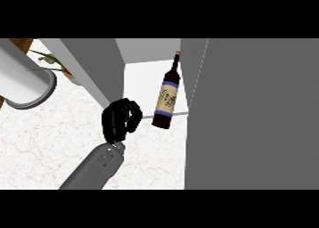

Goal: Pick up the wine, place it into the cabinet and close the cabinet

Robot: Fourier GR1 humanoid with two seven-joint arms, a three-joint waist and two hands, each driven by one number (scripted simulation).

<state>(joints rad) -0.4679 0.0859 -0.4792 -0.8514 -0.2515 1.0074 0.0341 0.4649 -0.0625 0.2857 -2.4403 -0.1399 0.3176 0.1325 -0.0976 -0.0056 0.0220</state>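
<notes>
Since the wine (pixel 166 95) still stands on the counter in front of the cabinet's white shelf, between the two grey doors, it is yet to be picked up and placed. The bottle sits near the shelf's front edge, its base close to the lip, neck pointing up. The one hand in view (pixel 120 118) hangs just left of the bottle, in front of the left door (pixel 96 67); its fingers are curled and hold nothing, and a gap shows between them and the glass. Which arm it belongs to cannot be told for sure; it reads as the left. The other hand is out of sight. Next, the hand probably has to open and reach for the bottle to grasp it. The wide right door, filling the right side of the view, likely needs swinging later.
</notes>
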